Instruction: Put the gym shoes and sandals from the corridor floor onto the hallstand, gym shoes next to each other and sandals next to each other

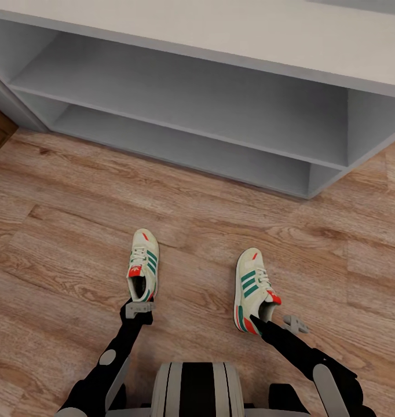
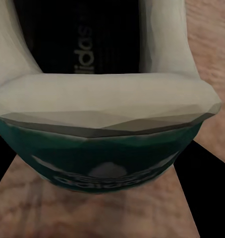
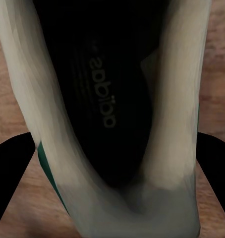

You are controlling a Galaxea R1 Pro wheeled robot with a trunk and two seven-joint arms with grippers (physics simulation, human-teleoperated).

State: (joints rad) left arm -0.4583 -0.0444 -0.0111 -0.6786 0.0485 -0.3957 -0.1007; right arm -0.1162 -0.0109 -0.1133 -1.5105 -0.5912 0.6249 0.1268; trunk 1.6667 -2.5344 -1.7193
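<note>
The pale grey-white open-shelved hallstand (image 1: 220, 124) stands at twelve o'clock. Two cream-white gym shoes with teal stripes are held above the light brown wood-plank floor (image 1: 64, 231): the left shoe (image 1: 143, 264) (image 2: 107, 124) at the left gripper (image 1: 139, 308), the right shoe (image 1: 252, 288) (image 3: 117, 124) at the right gripper (image 1: 266, 319). Both wrist views look into dark insoles; finger spread cannot be told.

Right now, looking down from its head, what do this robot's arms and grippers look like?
Both arms are slim and black with pale grey panels: the left arm has a round grey joint cap, the right arm a long grey plate. The left gripper and right gripper are small, light grey and blocky. No cables show.
</note>
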